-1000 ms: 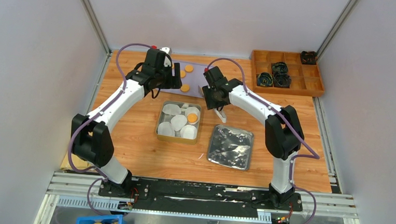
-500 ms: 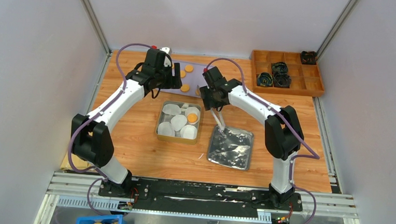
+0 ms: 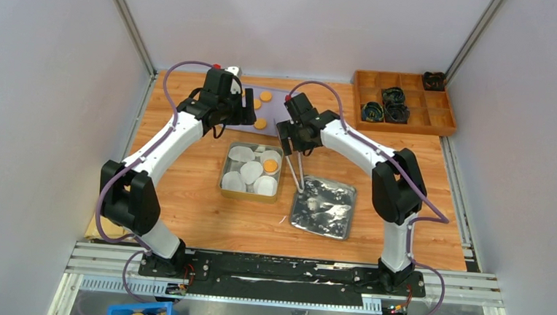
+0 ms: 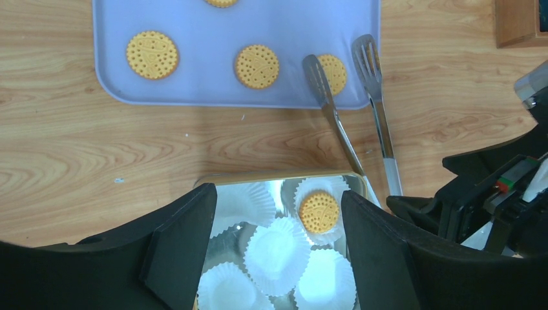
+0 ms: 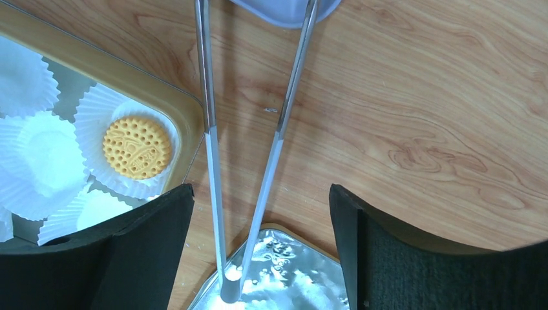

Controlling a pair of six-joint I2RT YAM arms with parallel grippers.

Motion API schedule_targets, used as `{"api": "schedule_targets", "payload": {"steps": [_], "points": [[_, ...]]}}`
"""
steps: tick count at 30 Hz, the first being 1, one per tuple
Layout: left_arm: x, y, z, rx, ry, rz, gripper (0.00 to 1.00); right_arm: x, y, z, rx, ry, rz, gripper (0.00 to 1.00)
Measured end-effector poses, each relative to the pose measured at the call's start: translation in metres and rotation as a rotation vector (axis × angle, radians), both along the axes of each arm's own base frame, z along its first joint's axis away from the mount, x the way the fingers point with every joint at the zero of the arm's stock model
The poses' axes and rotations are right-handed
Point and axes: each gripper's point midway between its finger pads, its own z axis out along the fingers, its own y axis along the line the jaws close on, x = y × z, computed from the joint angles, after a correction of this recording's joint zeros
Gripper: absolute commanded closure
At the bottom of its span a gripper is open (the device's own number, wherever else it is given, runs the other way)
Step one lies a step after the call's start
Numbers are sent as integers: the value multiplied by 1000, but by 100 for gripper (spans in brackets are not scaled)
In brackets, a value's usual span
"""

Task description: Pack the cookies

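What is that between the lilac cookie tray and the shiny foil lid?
Metal tongs stretch across the wooden table there, tips at the tray, hinge end at the foil lid. The right wrist view shows it.

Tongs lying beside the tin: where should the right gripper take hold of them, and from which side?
Grip the tongs at the white-sleeved stretch of the arms, just ahead of the hinge that rests on the silver lid. Come straight down from above with the right gripper straddling both arms, which splay toward the tray. Closing across them would likely squeeze the tips together.
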Motion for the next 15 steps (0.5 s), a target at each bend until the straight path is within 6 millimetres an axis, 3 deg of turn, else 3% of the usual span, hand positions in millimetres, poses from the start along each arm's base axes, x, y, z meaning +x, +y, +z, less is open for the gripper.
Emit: {"api": "schedule_targets", "payload": {"steps": [4,9,15], "points": [[0,0,0,-1,0,0,23,-1,2,-11,-6,22,4,16],[0,0,0,0,0,0,23,-10,-4,-40,-42,79,-1,17],[0,0,0,-1,0,-1,23,-16,-6,-56,-51,113,-8,24]]}}
